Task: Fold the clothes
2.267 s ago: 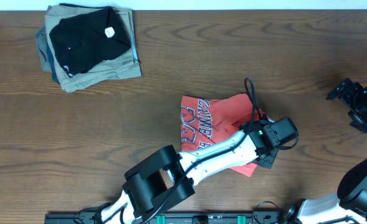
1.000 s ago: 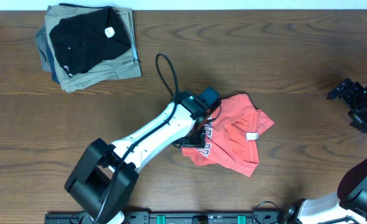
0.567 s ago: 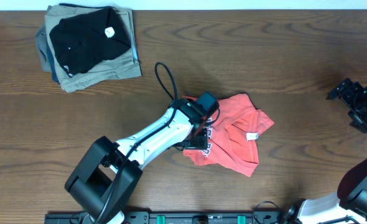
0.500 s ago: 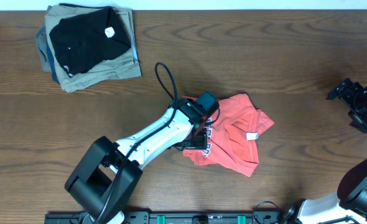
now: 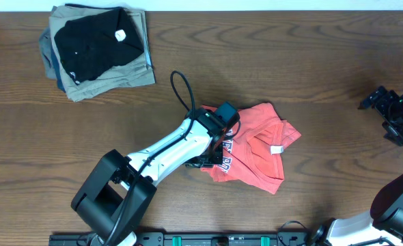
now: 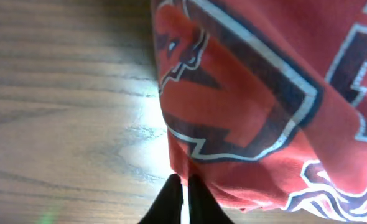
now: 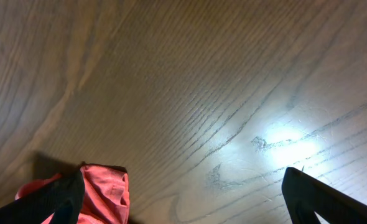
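Item, far-left corner of my wooden desk (image 5: 324, 61): black folded garment (image 5: 92, 44), white tag (image 5: 120, 35), stacked on khaki garment (image 5: 113, 80) and blue garment (image 5: 46, 58).

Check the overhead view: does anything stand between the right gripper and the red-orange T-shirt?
Nothing visible does. Only bare table lies between the open right gripper, off at the right edge, and the T-shirt. The left arm reaches in from the shirt's other side, with the left gripper at the lettered edge.

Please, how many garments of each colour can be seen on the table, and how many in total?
red-orange T-shirt: 1
black garment: 1
khaki garment: 1
blue garment: 1
Total: 4
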`<act>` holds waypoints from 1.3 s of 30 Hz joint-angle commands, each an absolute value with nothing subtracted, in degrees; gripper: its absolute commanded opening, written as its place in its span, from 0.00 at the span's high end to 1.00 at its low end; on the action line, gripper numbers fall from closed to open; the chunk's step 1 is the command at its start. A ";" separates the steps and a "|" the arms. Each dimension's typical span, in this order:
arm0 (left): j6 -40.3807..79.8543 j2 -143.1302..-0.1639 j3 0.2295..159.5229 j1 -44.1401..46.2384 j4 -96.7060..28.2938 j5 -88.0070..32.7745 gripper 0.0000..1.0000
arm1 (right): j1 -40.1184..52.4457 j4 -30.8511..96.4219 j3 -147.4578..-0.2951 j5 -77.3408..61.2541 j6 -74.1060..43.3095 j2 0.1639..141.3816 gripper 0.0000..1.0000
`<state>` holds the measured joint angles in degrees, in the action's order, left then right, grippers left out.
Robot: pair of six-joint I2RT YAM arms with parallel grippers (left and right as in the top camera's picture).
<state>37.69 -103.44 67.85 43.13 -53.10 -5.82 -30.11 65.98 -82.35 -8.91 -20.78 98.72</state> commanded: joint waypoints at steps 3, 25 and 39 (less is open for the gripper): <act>38.00 -103.85 67.59 43.11 -53.67 -7.29 0.94 | -30.57 65.98 -83.02 -8.34 -20.71 97.71 0.01; 39.03 -103.22 70.63 32.80 -54.08 -16.14 0.48 | -30.57 65.98 -83.02 -8.34 -20.71 97.71 0.01; 41.80 -104.12 66.06 39.99 -45.67 -17.26 0.20 | -30.57 66.00 -83.02 -8.34 -20.71 97.71 0.01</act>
<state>40.60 -103.44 67.29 40.18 -45.98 -16.86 -30.09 65.98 -82.35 -8.91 -20.78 98.72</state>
